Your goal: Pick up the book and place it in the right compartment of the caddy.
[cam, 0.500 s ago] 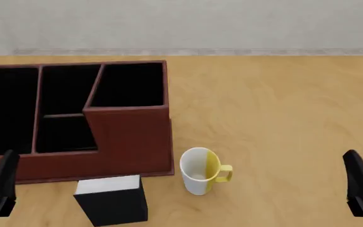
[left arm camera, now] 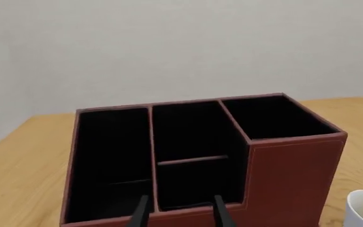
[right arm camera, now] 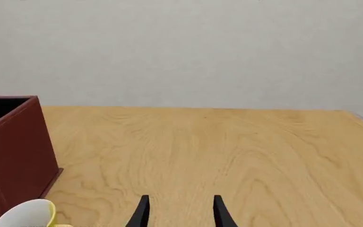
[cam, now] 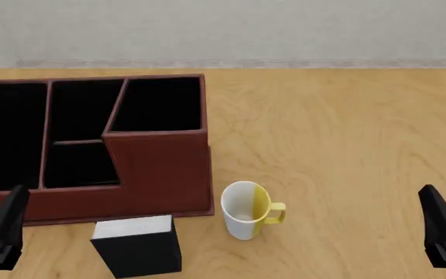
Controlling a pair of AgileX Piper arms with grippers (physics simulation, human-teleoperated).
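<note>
- While both arms wait at the near edge, the book [cam: 137, 245] stands upright nearest the camera, just in front of the caddy [cam: 161, 174], its long side running left to right.
- Left gripper [cam: 2, 224], fingers apart and empty, lies just left of the book; right gripper [cam: 443, 229], likewise apart, sits well away beyond the mug [cam: 248, 210].
- Farther back, the right compartment [cam: 161, 104] is empty.

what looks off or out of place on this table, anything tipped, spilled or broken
Nothing stands out. The thick black book with white page edge stands in front of the reddish-brown leather-look caddy, undamaged. The white and yellow mug stands upright beside them, nothing spilled. The caddy's compartments look empty, its dividers intact.
</note>
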